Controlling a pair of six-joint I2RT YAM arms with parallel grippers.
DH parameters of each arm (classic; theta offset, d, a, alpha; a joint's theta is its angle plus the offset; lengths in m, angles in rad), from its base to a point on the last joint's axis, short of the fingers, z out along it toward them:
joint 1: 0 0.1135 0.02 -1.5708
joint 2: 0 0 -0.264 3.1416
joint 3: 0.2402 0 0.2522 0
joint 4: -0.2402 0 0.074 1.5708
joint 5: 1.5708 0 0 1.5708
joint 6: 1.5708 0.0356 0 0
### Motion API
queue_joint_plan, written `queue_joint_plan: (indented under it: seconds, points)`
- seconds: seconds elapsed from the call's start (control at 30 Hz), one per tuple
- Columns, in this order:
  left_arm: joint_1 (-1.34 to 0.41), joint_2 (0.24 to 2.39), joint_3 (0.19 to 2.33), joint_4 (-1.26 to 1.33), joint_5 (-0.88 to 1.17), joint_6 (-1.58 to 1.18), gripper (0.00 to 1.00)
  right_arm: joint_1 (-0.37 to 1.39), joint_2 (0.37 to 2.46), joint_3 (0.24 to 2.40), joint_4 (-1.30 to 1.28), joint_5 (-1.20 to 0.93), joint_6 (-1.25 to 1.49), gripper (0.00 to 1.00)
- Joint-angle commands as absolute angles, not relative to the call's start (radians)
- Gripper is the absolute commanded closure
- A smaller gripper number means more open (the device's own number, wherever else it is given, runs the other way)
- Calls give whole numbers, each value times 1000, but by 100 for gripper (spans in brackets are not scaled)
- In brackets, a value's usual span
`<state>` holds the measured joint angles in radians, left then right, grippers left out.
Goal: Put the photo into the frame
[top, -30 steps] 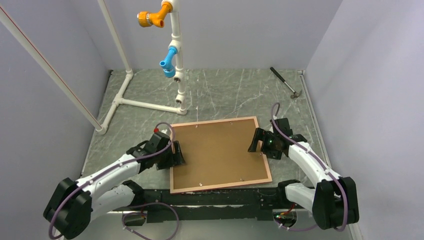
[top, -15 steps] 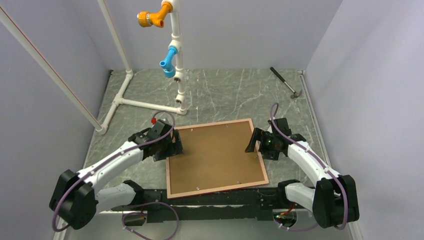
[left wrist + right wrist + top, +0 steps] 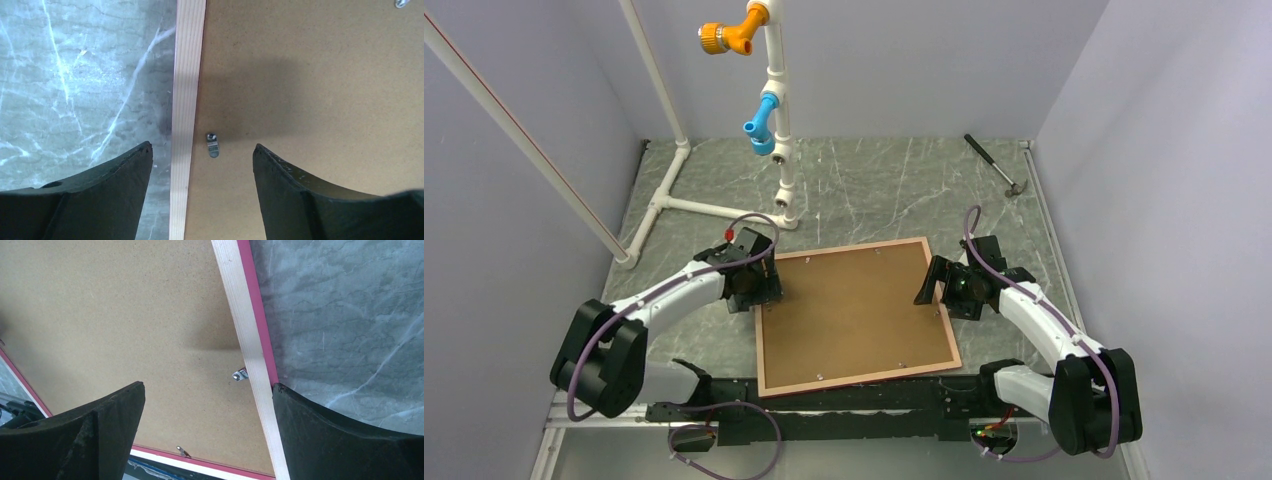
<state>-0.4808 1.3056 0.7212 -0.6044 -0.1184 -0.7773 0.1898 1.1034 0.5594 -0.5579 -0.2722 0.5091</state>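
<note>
Top external: frame [image 3: 859, 378] between left gripper [image 3: 769, 290], right gripper [image 3: 927, 285].

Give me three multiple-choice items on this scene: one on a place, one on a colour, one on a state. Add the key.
1. Where on the table does the hammer lie?
A. near left corner
B. far right corner
C. the middle

2. What colour is the lower fitting on the white pipe stand?
A. blue
B. green
C. black

3. How does the left gripper stand?
A. shut on the hammer
B. open over the left rail of the frame
C. shut on nothing

Key:
1 B: the top view shows it by the back wall, at the right edge.
2 A: it shows bright blue against the white pipe.
3 B: the left wrist view shows the fingers well apart, with the rail between them.
</note>
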Motion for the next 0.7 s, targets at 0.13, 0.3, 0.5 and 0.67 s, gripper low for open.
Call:
queue_joint_plan:
  seconds: [0.13,0.3,0.5,0.67]
  points:
    - [-474,1358,686,-516,-122,-751,29,197,1111,570,-512,-321,524,0]
    - [-473,1379,683,-524,-128,-740,41,197,1115,567,-508,-322,525,0]
    - [-474,1333,658,-530,-119,-738,62,195,1125,574,-504,-322,529,0]
    - [-474,1306,635,-528,-102,-742,90,195,1127,585,-506,-325,528,0]
